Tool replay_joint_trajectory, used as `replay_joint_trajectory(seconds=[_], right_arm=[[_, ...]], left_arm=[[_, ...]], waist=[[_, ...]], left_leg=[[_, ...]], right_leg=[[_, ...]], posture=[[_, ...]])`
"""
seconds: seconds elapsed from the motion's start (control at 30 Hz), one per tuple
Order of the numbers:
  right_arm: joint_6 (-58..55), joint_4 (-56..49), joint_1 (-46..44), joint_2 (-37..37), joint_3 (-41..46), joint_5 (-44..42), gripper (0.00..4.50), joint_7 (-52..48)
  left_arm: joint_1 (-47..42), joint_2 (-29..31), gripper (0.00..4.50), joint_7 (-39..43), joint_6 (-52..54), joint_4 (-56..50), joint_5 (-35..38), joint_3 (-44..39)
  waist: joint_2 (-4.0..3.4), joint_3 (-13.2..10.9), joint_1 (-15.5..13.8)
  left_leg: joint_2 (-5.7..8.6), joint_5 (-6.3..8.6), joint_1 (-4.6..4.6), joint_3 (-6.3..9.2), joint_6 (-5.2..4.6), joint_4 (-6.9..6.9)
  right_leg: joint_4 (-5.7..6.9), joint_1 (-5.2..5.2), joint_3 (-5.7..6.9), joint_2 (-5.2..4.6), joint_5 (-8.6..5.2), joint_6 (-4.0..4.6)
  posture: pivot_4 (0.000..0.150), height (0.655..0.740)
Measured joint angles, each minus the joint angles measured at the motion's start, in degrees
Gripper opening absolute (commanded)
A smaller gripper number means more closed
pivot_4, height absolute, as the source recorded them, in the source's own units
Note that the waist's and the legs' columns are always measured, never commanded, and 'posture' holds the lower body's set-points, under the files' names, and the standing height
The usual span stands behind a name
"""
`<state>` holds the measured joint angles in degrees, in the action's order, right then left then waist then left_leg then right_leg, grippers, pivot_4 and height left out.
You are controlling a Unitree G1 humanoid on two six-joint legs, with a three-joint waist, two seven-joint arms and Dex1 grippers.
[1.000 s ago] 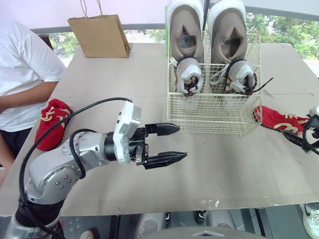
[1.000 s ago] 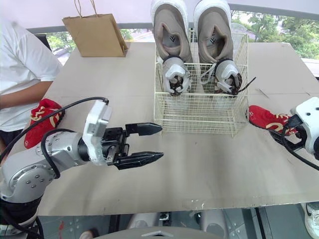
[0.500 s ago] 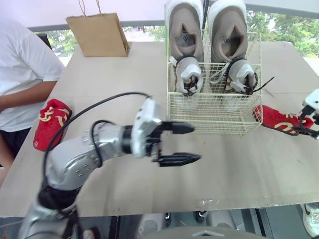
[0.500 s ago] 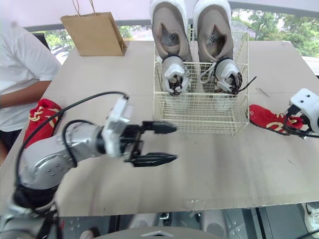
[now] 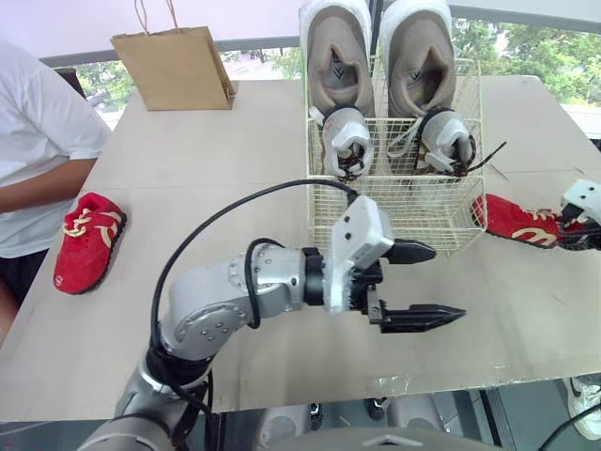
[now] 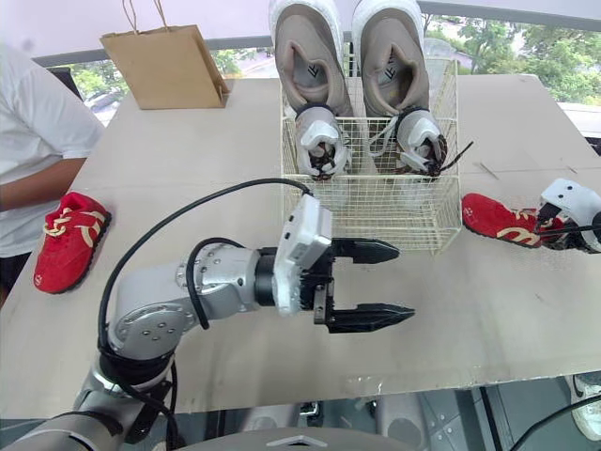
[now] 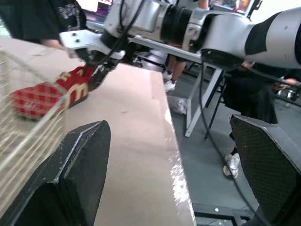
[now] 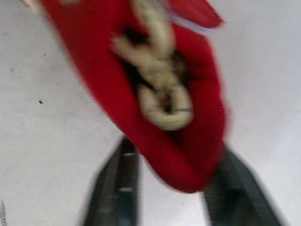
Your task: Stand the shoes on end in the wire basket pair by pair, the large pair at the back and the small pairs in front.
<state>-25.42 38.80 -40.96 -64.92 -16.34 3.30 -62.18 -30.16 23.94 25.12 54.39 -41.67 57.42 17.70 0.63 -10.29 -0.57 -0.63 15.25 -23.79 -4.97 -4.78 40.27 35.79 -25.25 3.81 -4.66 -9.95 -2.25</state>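
Tabletop (image 5: 235,141) by wire basket (image 5: 376,202): left tool (image 5: 449,282) wide, empty; right tool (image 5: 569,235) at red shoe (image 5: 512,222), grip unclear even close-up.

We see bright, even daylight coming from the windows (image 5: 535,47) behind the worktop (image 5: 235,141); shadows are soft, and its near edge gleams.

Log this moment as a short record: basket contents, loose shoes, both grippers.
wire basket: on the table, right of centre
basket, back: large tan pair, standing on end
basket, front: small grey-and-white pair, standing on end
left red shoe: lying on the table beside the person
right red shoe: lying on the table, right of the basket
left gripper: open, empty, above the table in front of the basket
right gripper: at the right red shoe, grip unclear
paper bag: upright at the far edge
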Motion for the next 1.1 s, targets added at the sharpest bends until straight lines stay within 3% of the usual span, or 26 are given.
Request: replay_joint_trajectory(seconds=[0.23, 0.43, 0.57, 0.67, 0.9, 1.1], right_arm=[[-0.9, -11.9, 13.5, -3.1, 10.3, -4.0, 0.01, 0.2], [-9.0, -32.4, 32.6, -6.2, 30.6, -8.5, 0.01, 1.1], [-7.3, -43.4, 43.0, -6.4, 42.8, -7.0, 0.01, 1.0], [-5.2, -49.3, 47.3, -4.3, 50.3, -6.0, 0.01, 0.5], [5.3, -61.6, 52.7, -0.1, 61.3, -5.8, 0.01, -3.7], [13.0, -71.0, 52.5, 0.1, 64.2, -9.9, 0.01, -9.0]], left_arm=[[-2.8, -3.3, 4.37, -3.1, 2.1, 0.5, -1.2, 1.3], [-8.0, -9.6, 4.37, -5.5, 3.4, 4.9, -1.9, 2.3], [-13.0, -7.1, 4.37, -1.2, 4.4, 10.2, 0.2, -1.6], [-16.1, -6.5, 4.37, 0.5, 4.5, 13.9, 0.6, -5.5], [-17.8, -7.8, 4.37, 3.1, 5.5, 16.5, 0.8, -5.8], [-21.8, -11.7, 4.37, 1.2, 9.8, 19.0, 5.5, -6.9]], waist=[[-0.06, 0.0, -0.5], [-0.09, 0.0, -0.8], [-0.13, 0.1, -0.6], [-0.14, 0.1, -0.3], [-0.05, 0.0, -0.5], [0.00, 0.0, -0.4]], left_leg=[[-0.01, -0.03, -0.04, 0.14, 0.05, 0.00], [0.01, -0.01, -0.02, 0.01, 0.02, 0.01], [-0.03, 0.08, 0.01, 0.17, -0.13, 0.01], [-0.02, 0.08, 0.00, 0.23, -0.13, 0.01], [0.03, -0.03, -0.04, 0.23, 0.07, 0.00], [0.04, 0.00, -0.02, 0.27, 0.00, 0.04]], right_leg=[[0.09, 0.00, -0.03, -0.02, 0.00, 0.00], [0.07, -0.01, -0.01, -0.03, 0.01, -0.05], [0.13, -0.03, 0.04, 0.13, 0.00, -0.04], [0.12, -0.02, -0.03, 0.17, 0.00, -0.04], [0.06, -0.02, -0.09, 0.16, -0.02, -0.09], [0.07, 0.03, -0.14, 0.16, -0.02, -0.09]], posture=[[0.150, 0.7400], [0.150, 0.7400], [0.150, 0.7400], [0.150, 0.7400], [0.150, 0.7400], [0.150, 0.7400]])
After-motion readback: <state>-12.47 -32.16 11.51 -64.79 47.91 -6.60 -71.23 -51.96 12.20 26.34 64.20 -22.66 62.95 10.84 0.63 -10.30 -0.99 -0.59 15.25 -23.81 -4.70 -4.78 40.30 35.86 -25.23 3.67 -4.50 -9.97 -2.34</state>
